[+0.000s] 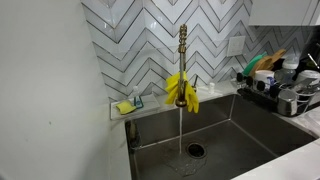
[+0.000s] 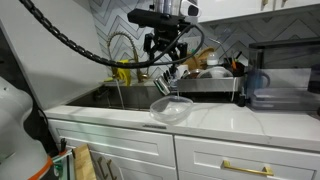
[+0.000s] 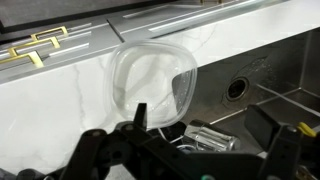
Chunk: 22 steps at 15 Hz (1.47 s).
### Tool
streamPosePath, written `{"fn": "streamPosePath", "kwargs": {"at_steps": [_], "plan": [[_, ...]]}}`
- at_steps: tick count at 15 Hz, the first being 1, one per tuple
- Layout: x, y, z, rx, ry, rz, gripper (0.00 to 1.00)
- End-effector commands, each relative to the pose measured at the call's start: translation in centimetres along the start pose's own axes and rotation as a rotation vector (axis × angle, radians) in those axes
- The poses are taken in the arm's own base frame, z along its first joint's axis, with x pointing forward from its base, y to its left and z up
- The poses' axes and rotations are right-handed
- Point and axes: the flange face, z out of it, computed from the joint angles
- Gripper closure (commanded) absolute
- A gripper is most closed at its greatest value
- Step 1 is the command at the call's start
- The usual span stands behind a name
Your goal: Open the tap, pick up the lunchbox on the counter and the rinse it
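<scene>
Hovering over the front strip of the desk (image 2: 225,118) with the tool (image 2: 165,68) released, jaws spread wide, gripping nothing. Below it, clear of the fingertips, sitting open side up on the pale desk right at the edge of the steel sink (image 1: 250,130): the translucent lunchbox (image 2: 171,108). Pouring a thin stream of water (image 1: 180,125) from the tall brass tap (image 1: 182,45) toward the drain (image 1: 195,150), with yellow gloves (image 1: 182,92) draped over the stem.

Counter (image 2: 228,118) was pale, marble-look, framing the steel sink (image 1: 215,140). Lunchbox (image 2: 171,108) sat upright on it, just beside the sink. Dish rack (image 1: 264,88) stood farther along.
</scene>
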Motion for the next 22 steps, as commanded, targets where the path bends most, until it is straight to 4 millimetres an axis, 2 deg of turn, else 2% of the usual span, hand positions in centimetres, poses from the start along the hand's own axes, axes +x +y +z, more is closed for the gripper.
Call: {"fn": "streamPosePath", "kwargs": {"at_steps": [1, 4, 8, 10, 13, 17, 18, 19, 22], "plan": [[0.0, 0.0, -0.1, 0.001, 0.001, 0.0, 0.0], [-0.5, 3.9, 3.1, -0.03, -0.031, 0.064, 0.0], [-0.9, 7.2, 7.2, -0.043, -0.024, 0.102, 0.0], [-1.1, 8.5, 9.4, -0.044, -0.02, 0.12, 0.0], [-0.7, 10.0, 11.6, -0.055, 0.047, 0.193, 0.0], [0.0, 10.9, 14.2, -0.056, 0.117, 0.235, 0.0], [0.2, 10.9, 14.8, -0.05, 0.129, 0.24, 0.08], [0.5, 10.8, 15.4, -0.04, 0.137, 0.248, 0.28], [1.1, 10.5, 16.7, -0.015, 0.149, 0.26, 0.51]]}}
